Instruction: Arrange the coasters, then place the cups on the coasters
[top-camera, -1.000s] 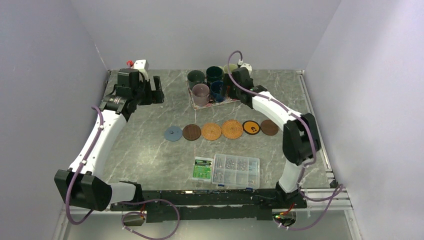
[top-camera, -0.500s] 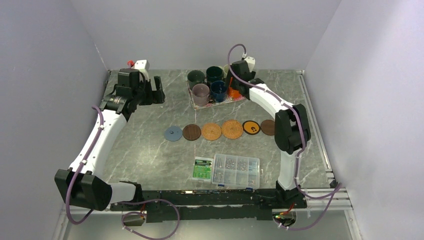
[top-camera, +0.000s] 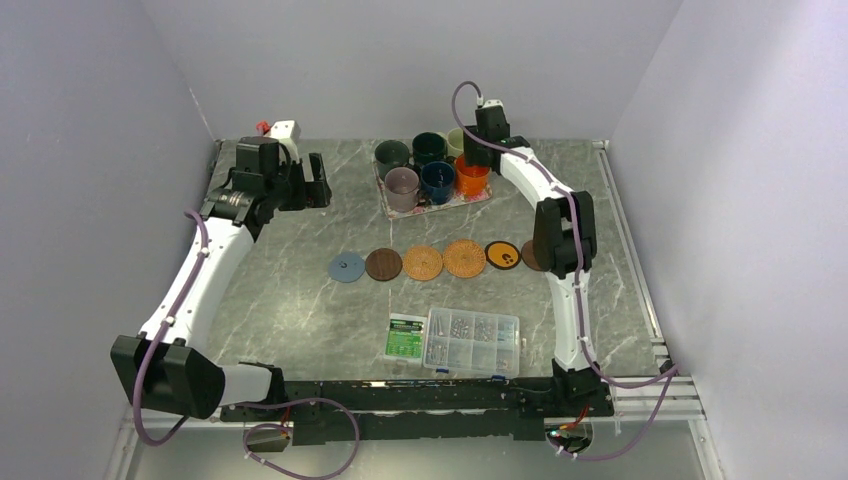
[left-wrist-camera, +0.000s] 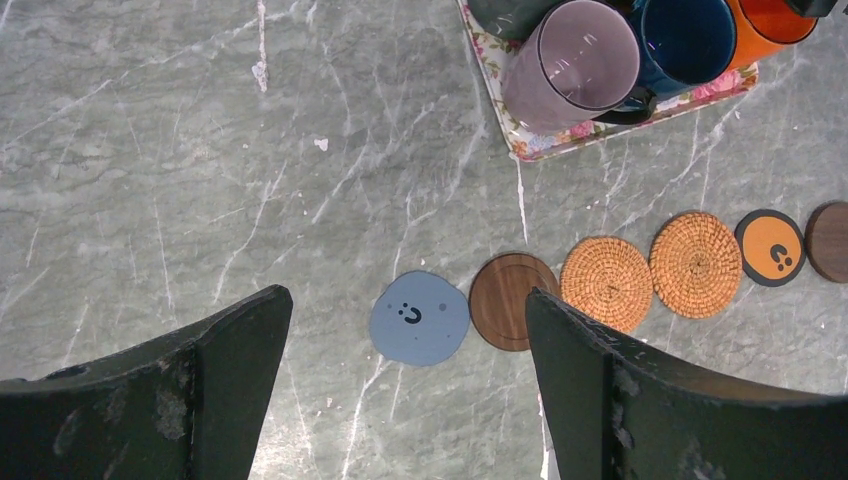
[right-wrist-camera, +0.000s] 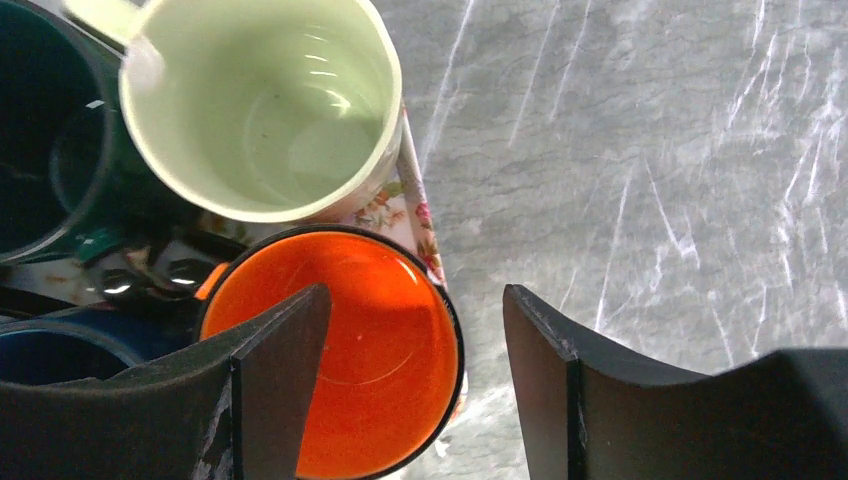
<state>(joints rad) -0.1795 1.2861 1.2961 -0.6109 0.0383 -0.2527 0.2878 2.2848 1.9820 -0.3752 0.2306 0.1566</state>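
Six coasters lie in a row mid-table: light blue (top-camera: 346, 267), dark brown (top-camera: 383, 264), two woven tan (top-camera: 423, 263) (top-camera: 464, 258), black with orange (top-camera: 502, 255), and a dark brown one (top-camera: 527, 256) partly behind the right arm. Six cups stand on the floral tray (top-camera: 440, 207): the orange cup (top-camera: 471, 176), navy (top-camera: 436, 180), mauve (top-camera: 402, 187), grey-green (top-camera: 391, 155), teal (top-camera: 429, 148), pale green (top-camera: 458, 140). My right gripper (right-wrist-camera: 415, 300) is open, straddling the right rim of the orange cup (right-wrist-camera: 340, 350). My left gripper (left-wrist-camera: 408, 300) hangs open high above the back left of the table.
A clear plastic screw box (top-camera: 472, 342) and a green packet (top-camera: 406, 337) lie near the front edge. Walls close in the table on three sides.
The right arm has swung back and left, bringing its gripper over the orange cup, and its jaws have narrowed. The left arm has not moved.
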